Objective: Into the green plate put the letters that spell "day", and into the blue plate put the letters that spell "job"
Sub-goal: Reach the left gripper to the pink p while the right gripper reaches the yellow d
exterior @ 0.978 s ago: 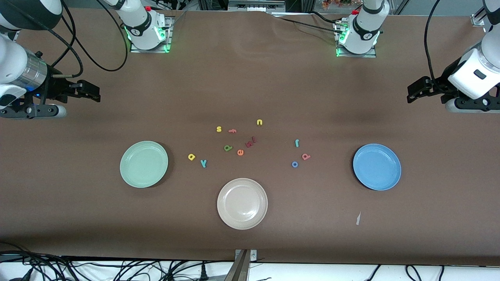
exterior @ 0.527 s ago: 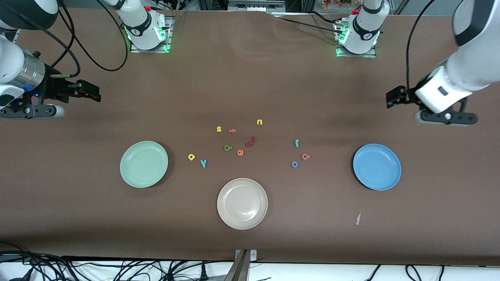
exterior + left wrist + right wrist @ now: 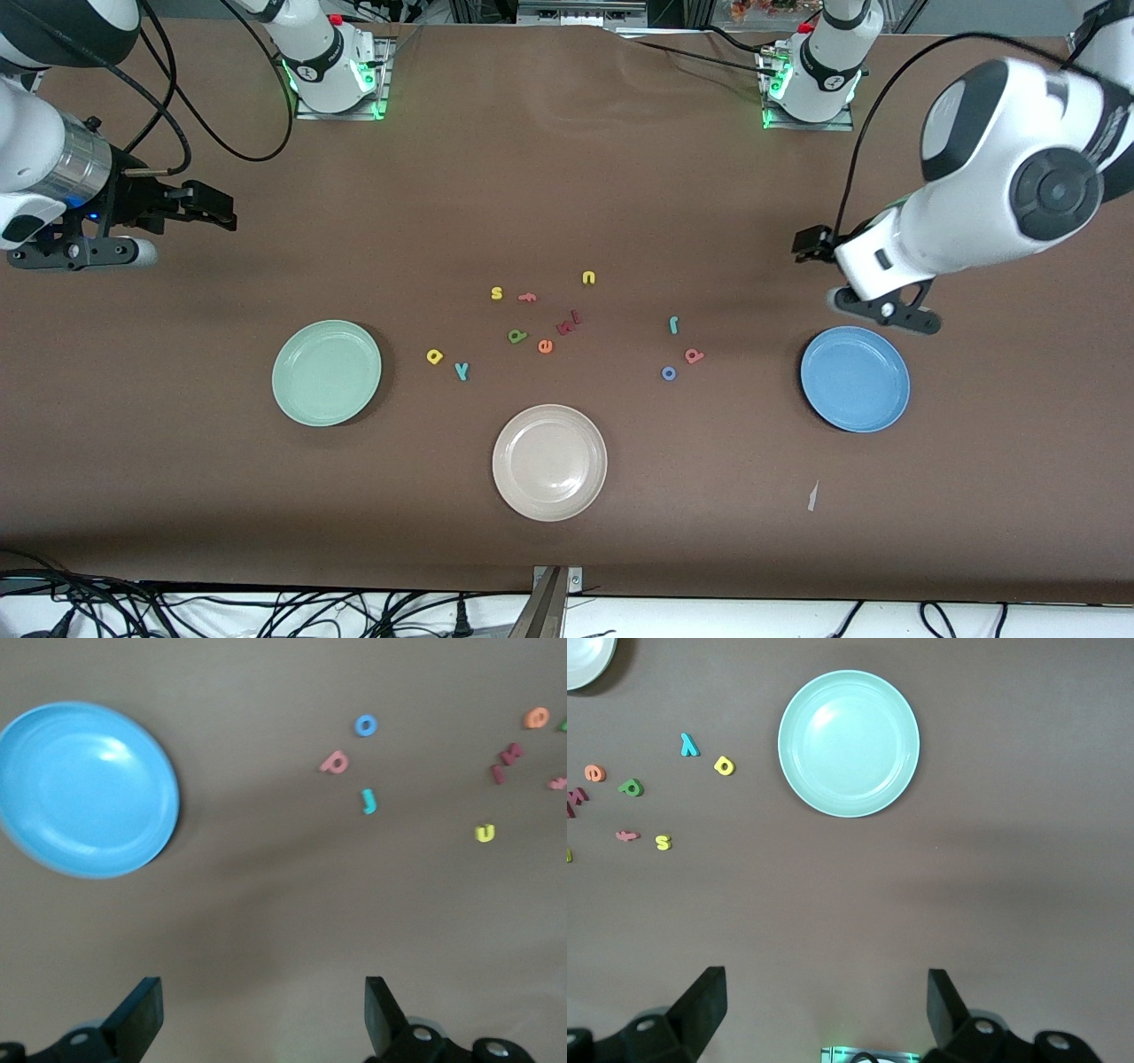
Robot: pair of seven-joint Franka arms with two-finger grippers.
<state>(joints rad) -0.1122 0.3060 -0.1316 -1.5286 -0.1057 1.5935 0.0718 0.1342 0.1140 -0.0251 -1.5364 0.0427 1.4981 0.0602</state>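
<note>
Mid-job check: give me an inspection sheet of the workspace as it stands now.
Surface: brown table, bare paper scrap.
Job's things: green plate and blue plate empty; d, a, y, j, o, b loose on table.
Clutter: beige plate; s, u, f, e, dark red letters.
Grippers: left gripper open, above table by blue plate; right gripper open, waiting at its end.
Cables: black cables near bases.
Surroundings: white floor and equipment beyond the table.

— What are the arms looking like?
— White shells are showing dark joint caps, and black cables are trailing off them.
— And the bases?
— Green lights are glowing at both bases, near the frame's top.
</note>
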